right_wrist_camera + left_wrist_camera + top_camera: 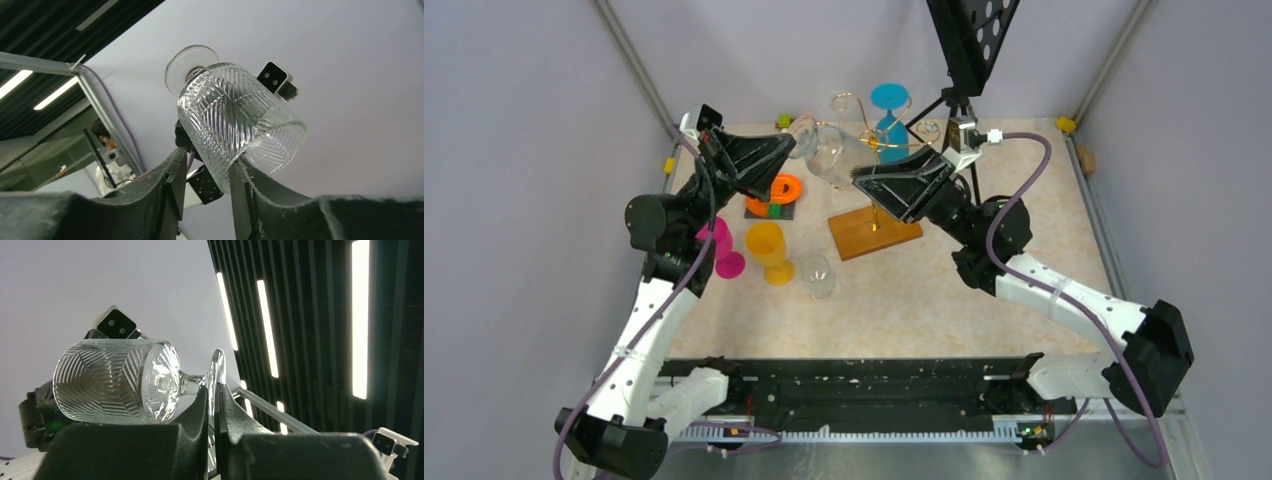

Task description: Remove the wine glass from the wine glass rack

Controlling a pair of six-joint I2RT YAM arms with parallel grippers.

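Clear cut-glass wine glass (115, 382): I am pinching its foot in the shut jaws of the left gripper (212, 392), with the half-open jaws of the right gripper (207, 157) flanking its bowl, contact unclear, risking cracking if both pull.

No legible txt, labels, brands or nos. in any view.

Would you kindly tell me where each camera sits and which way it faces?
Top external: above and behind, looking down at the table; left arm and right arm show.
Left wrist: looks up at ceiling lights; left end effector pinches the glass's foot.
Right wrist: looks up at the wall; right end effector flanks the glass's bowl.
All share the glass.
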